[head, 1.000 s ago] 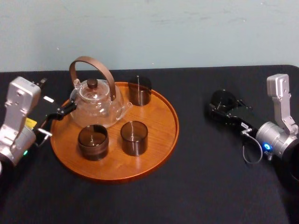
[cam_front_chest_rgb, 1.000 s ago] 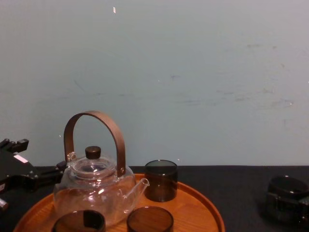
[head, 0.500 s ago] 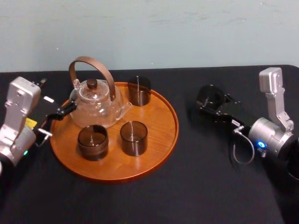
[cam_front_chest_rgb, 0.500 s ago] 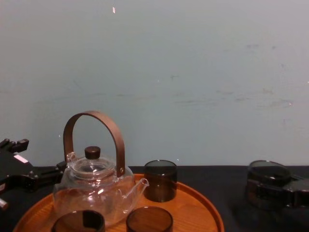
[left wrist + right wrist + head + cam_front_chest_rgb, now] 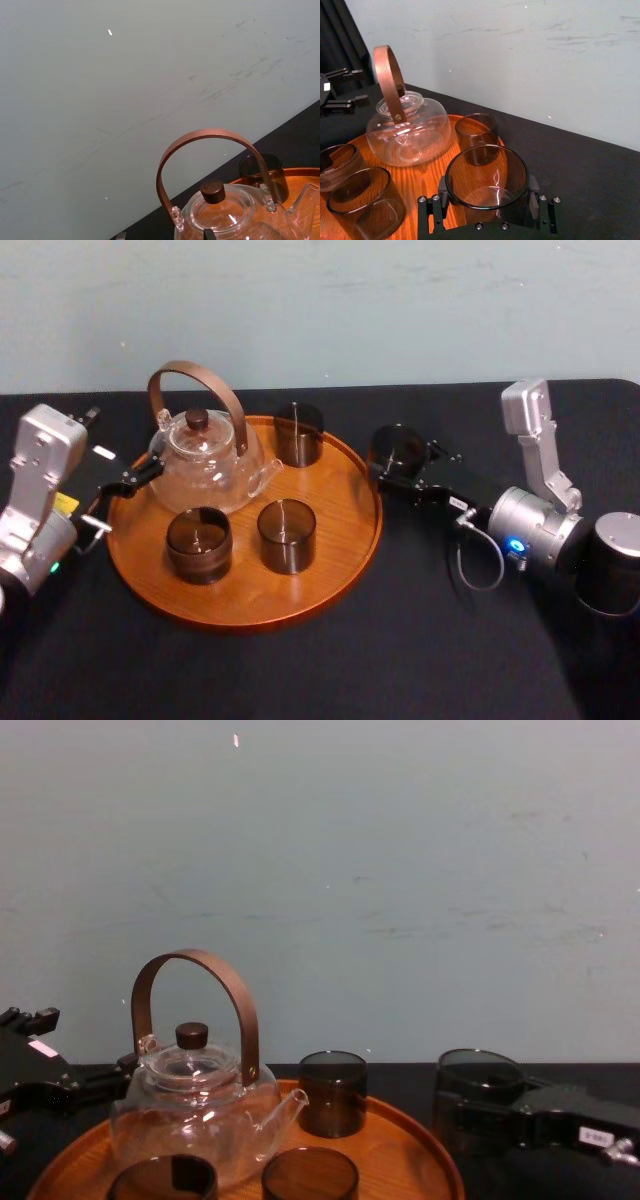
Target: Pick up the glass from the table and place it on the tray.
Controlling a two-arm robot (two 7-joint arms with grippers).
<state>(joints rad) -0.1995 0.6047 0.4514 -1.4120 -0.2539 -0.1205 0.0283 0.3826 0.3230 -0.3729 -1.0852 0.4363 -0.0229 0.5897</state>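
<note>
A dark glass (image 5: 398, 448) is clasped by the right gripper (image 5: 405, 464), just beside the right rim of the round wooden tray (image 5: 340, 560). The tray sits on the black desk (image 5: 420, 640) and carries a teapot (image 5: 205, 465) and three more glasses (image 5: 287, 535). The left gripper (image 5: 125, 498) rests at the tray's left rim, fingers apart.

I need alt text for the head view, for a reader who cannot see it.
The right gripper holds a dark glass at the right rim of the round wooden tray on the black table. A glass teapot and three more dark glasses stand on the tray; the open left gripper rests beside the teapot.
</note>
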